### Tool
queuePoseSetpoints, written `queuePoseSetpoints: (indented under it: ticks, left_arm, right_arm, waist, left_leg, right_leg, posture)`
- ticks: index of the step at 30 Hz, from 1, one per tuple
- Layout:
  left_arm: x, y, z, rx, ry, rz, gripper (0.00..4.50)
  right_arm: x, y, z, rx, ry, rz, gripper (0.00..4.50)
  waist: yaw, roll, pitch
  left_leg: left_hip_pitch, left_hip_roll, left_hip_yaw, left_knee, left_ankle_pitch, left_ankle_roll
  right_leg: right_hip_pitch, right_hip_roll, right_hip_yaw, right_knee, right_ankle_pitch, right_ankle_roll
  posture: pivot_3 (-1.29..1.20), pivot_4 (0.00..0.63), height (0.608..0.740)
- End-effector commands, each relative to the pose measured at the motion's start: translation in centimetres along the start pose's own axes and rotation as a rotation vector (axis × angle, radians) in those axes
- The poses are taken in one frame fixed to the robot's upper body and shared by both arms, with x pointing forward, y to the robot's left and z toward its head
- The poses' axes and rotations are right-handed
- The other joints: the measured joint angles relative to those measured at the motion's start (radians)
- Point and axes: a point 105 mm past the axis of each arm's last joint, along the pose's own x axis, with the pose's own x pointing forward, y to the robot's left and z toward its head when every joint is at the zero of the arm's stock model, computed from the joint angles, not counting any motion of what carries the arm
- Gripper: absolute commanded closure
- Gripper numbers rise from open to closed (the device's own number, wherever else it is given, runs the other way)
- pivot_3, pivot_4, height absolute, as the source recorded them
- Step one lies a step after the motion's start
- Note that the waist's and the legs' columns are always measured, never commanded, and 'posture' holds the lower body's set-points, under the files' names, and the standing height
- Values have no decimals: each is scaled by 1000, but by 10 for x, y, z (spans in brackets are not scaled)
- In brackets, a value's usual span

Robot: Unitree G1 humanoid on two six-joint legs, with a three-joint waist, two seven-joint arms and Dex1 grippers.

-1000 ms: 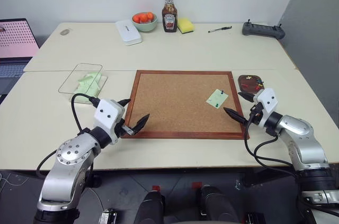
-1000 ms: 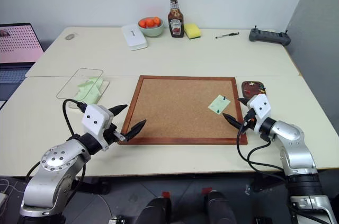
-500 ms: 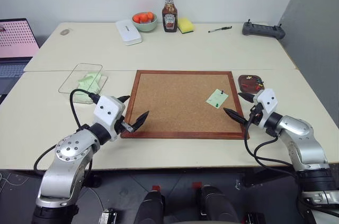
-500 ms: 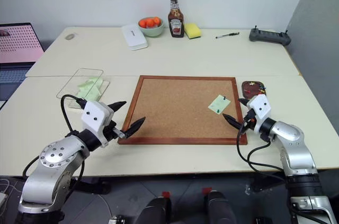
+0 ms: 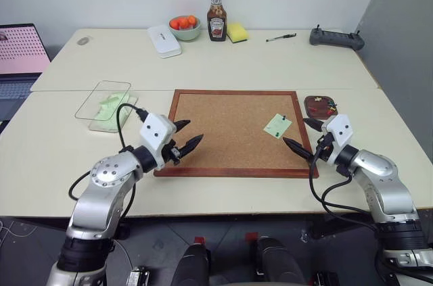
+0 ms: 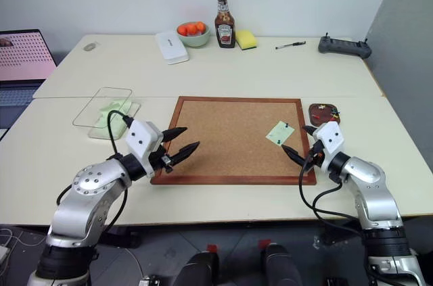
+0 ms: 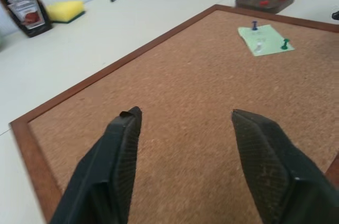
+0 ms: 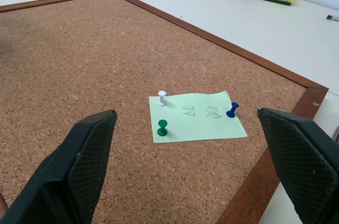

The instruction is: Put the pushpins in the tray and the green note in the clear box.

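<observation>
Green note (image 8: 197,116) pinned on cork board (image 8: 79,65)

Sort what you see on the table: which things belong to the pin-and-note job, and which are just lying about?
Job: pushpins, green note, tray, clear box, cork board.
Lying about: ketchup bottle, sponge, fruit bowl, white case, pen, controller, laptop.

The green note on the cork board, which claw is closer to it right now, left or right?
Right. The right claw hovers open just beside the green note, at the cork board's right edge. The left claw is over the board's opposite, left edge, far from the note.
</observation>
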Motion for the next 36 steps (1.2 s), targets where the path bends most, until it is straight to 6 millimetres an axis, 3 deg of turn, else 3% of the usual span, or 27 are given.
queuePoseSetpoints:
  ticks: [1,10,17,28,31,36]
  left_arm:
    - [19,-9,1,-3,-24,-59,2772]
    - [55,-24,-28,-23,30,-107,4430]
    - [61,-39,-60,-72,107,-180,4468]
    - [61,-44,-61,-55,109,-210,4468]
    - [60,-45,-61,-56,109,-216,4500]
    - [59,-47,-61,-55,112,-222,4500]
  right_arm:
    - [2,-2,17,-18,-56,-17,0]
    - [18,-11,15,41,-6,-53,0]
    - [38,-29,4,100,85,-111,0]
    - [64,-51,-3,131,119,-150,0]
    - [67,-52,-7,134,128,-151,447]
    - [69,-52,-11,136,131,-148,1560]
  waist:
    - [-2,0,0]
    - [-2,0,0]
    - [-1,1,-1]
    - [-1,3,-2]
    - [-2,3,-2]
    - [-2,4,-2]
  left_leg:
    - [0,0,0,0,0,0]
    - [0,0,0,0,0,0]
    - [1,0,0,0,0,0]
    - [2,-1,0,0,0,0]
    - [2,-1,0,0,0,0]
    - [2,-1,0,0,0,0]
  right_leg:
    - [0,0,0,0,0,0]
    - [0,0,0,0,3,6]
    - [0,0,0,1,4,6]
    - [2,0,0,1,4,6]
    - [2,0,0,1,4,6]
    - [2,0,0,1,4,6]
  posture:
    - [0,150,740]
    - [0,150,740]
    - [0,150,740]
    - [0,150,740]
    - [0,150,740]
    - [0,150,740]
